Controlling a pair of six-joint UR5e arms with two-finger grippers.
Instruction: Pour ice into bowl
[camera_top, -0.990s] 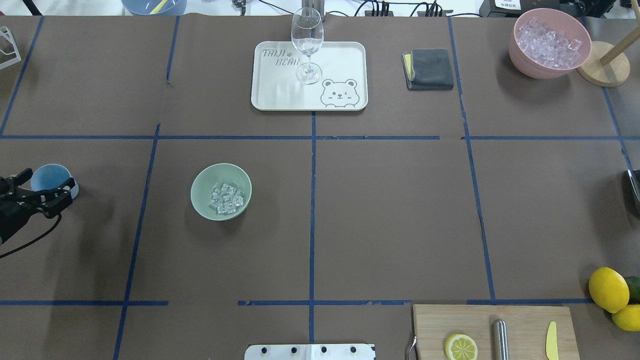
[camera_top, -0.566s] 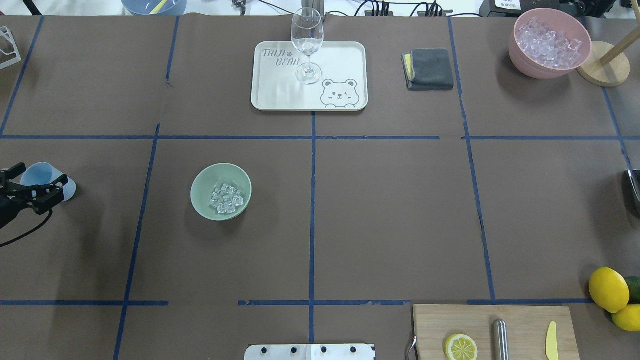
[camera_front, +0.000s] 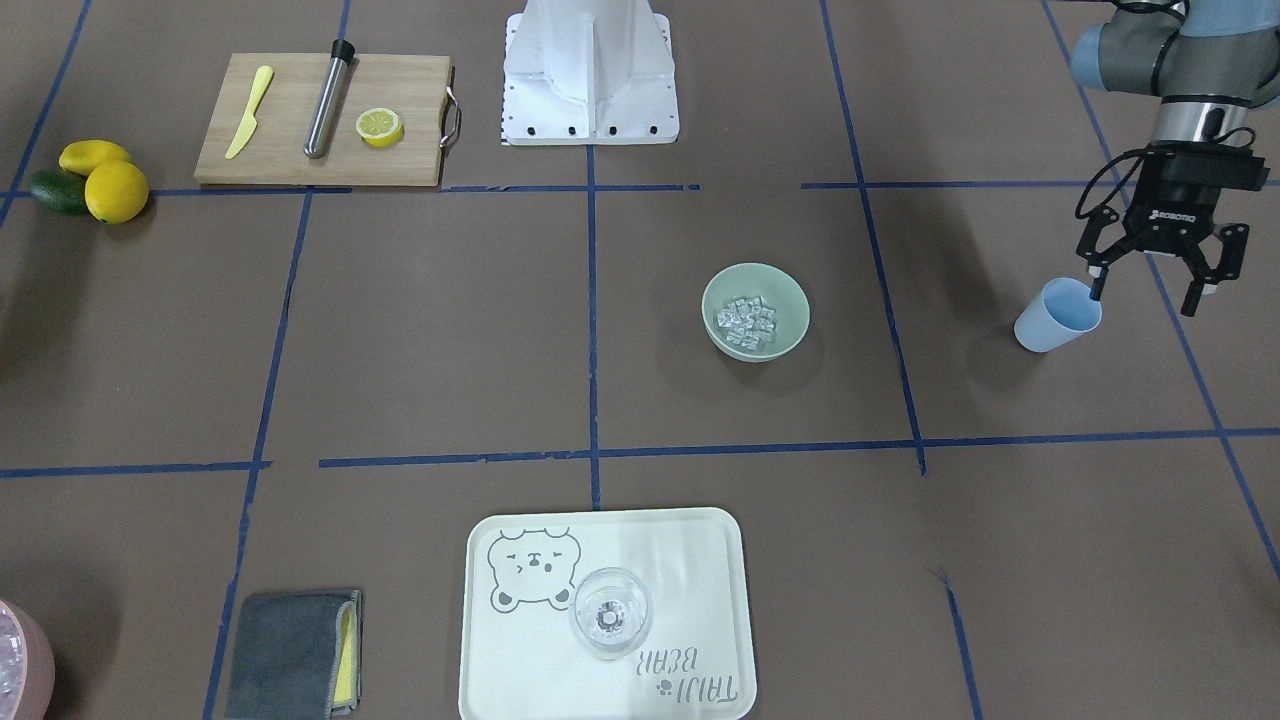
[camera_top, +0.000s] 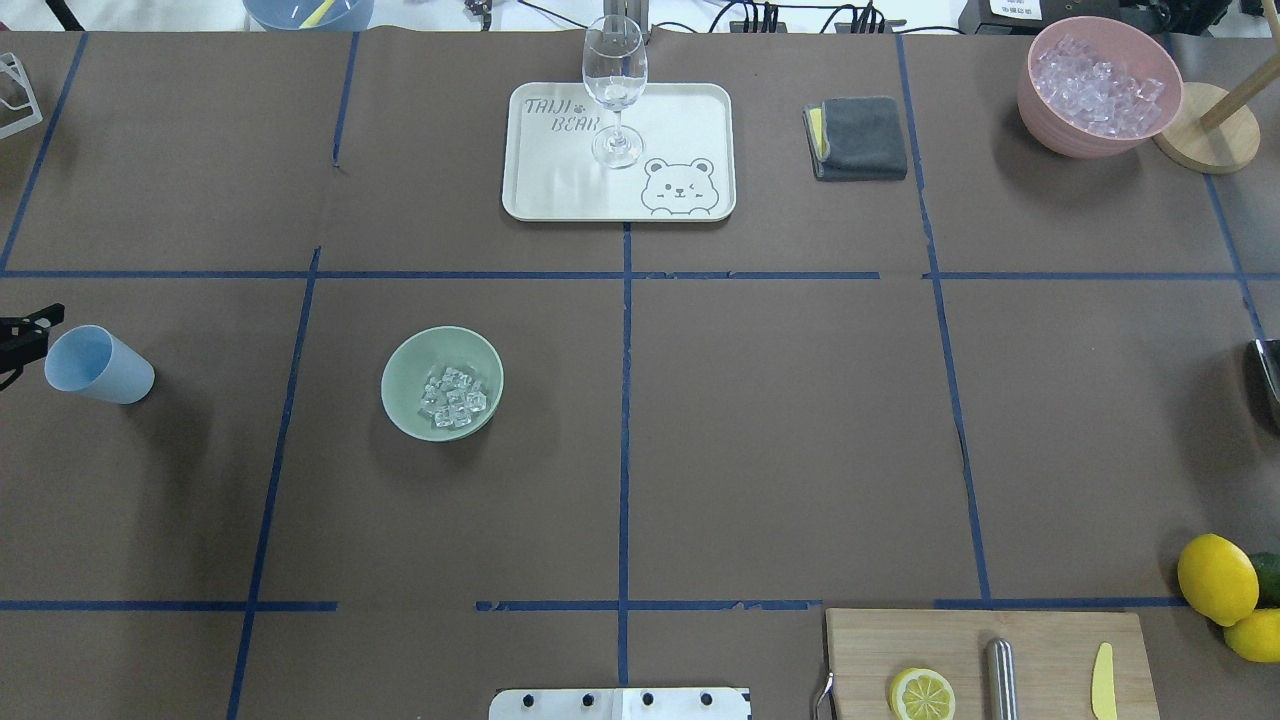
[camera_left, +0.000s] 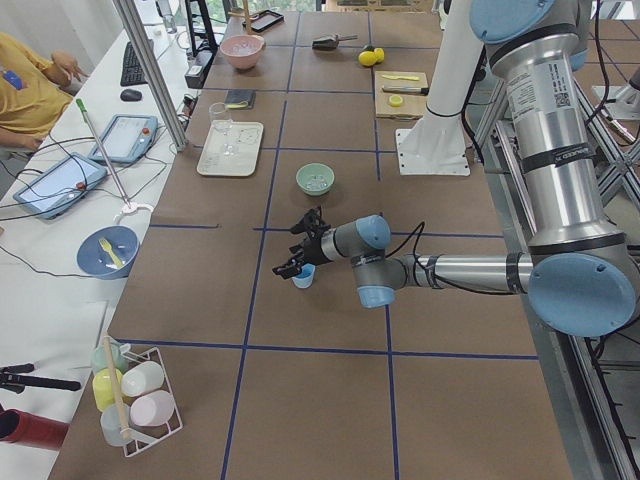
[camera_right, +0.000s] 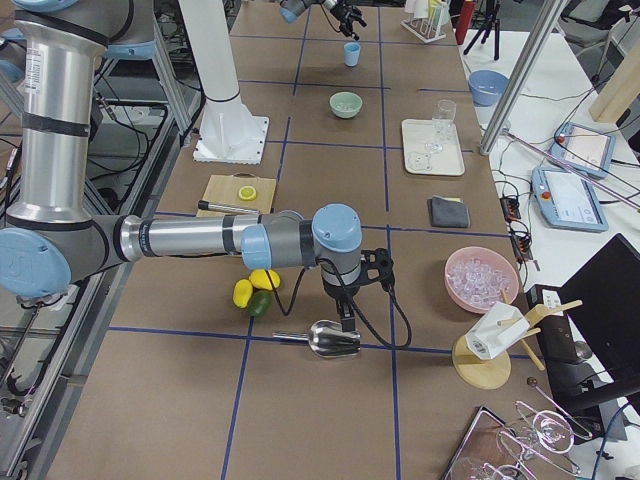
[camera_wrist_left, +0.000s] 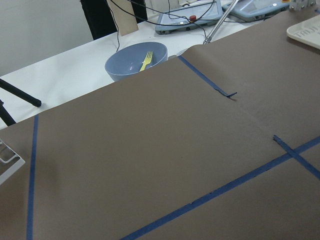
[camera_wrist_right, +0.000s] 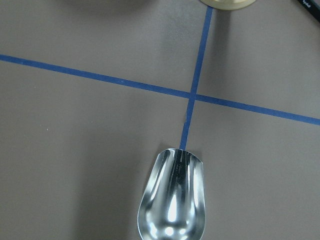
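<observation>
The pale cream rectangular plastic tray (camera_top: 690, 120) in the upper middle of the overhead view carries grey lettering, "TAIJI BEAR", in its upper left corner. A small paw print sits beside the words, and a bear face (camera_top: 677, 186) is drawn in the tray's lower right corner. In the front-facing view the tray sits at bottom centre and the words read upside down. At the upper right of that view, the black body of the left gripper (camera_front: 1143, 298) bears small white letters, "ROBOTIQ". In the left-side view, upper right, a white sticker (camera_left: 556, 96) on the near silver arm (camera_left: 560, 170) is too small to read.

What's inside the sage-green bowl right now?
The round pale sage-green plastic bowl holds a small heap of clear ice cubes. The bowl's floor beneath the heap is covered, so anything under the cubes cannot be seen.
</observation>
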